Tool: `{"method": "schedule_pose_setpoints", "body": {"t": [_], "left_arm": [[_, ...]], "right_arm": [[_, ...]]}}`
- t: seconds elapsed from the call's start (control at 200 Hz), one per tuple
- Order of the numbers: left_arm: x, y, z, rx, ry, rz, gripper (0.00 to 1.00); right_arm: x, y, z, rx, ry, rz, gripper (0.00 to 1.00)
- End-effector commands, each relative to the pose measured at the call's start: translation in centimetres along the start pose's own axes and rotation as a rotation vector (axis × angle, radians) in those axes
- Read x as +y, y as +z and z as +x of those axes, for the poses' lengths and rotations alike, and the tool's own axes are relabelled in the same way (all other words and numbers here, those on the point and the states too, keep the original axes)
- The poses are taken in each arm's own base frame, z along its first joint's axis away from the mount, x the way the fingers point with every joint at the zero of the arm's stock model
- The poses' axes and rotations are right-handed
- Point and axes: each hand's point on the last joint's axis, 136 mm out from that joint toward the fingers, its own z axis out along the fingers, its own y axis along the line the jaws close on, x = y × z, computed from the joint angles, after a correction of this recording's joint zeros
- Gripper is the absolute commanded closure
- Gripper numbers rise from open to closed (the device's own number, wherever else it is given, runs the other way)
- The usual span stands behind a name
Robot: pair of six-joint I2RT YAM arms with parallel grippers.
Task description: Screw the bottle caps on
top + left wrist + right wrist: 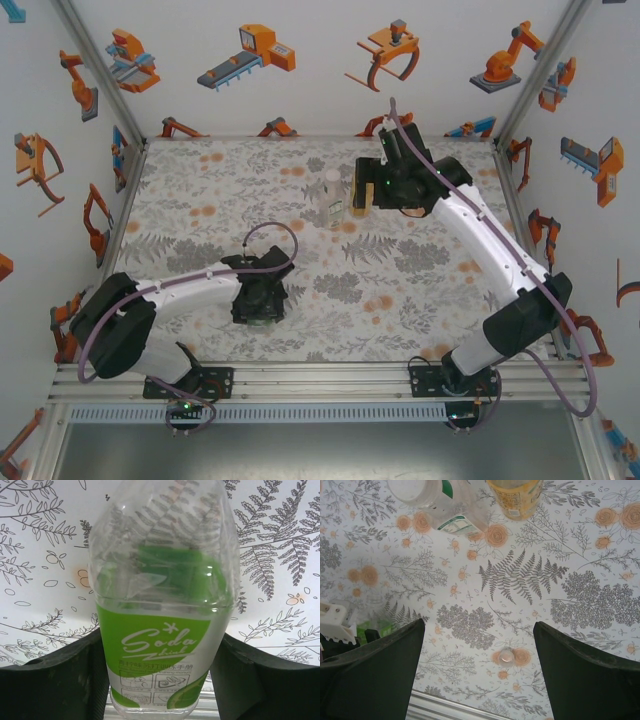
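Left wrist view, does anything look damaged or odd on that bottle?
Yes. The Soda bottle between the left claw's fingers looks creased and dented in its clear upper wall, not smoothly round.

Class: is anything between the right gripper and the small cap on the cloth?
Nothing visible: the cap lies on bare cloth below the open right gripper; the clear bottle and amber bottle stand farther off.

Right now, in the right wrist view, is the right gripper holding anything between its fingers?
No, the right gripper stands open, gripping nothing, with a small pale cap lying on the tablecloth beyond it.
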Motion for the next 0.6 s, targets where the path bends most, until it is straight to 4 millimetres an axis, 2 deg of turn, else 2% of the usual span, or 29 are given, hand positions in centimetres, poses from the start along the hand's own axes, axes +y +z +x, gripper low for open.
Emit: {"method": "schedule_pose_setpoints", "body": {"t": [0.0, 0.2, 0.366, 0.496, 0.596], "left_arm": [[0.9, 0.8, 1.0, 0.04, -0.032, -0.017, 0.36], [0.7, 0.8, 1.0, 0.044, -0.015, -0.01, 0.46], [0.6, -0.3, 0.1, -0.013, 0.015, 0.015, 0.57], [-0.4, -2.2, -1.5, -0.104, 0.044, 0.101, 0.62], [-1.7, -4.5, -3.2, -0.198, 0.072, 0.197, 0.65]], "right_arm": [[0.1, -1.5, -0.7, -0.042, 0.02, -0.018, 0.23], [-0.6, -1.7, -0.3, -0.044, 0.03, 0.007, 0.29], [-1.2, -2.2, 0.2, -0.031, 0.032, 0.032, 0.38], [-1.8, -2.8, 1.5, 0.022, 0.045, 0.057, 0.41], [-2.1, -3.1, 2.8, 0.051, 0.06, 0.056, 0.42]]}}
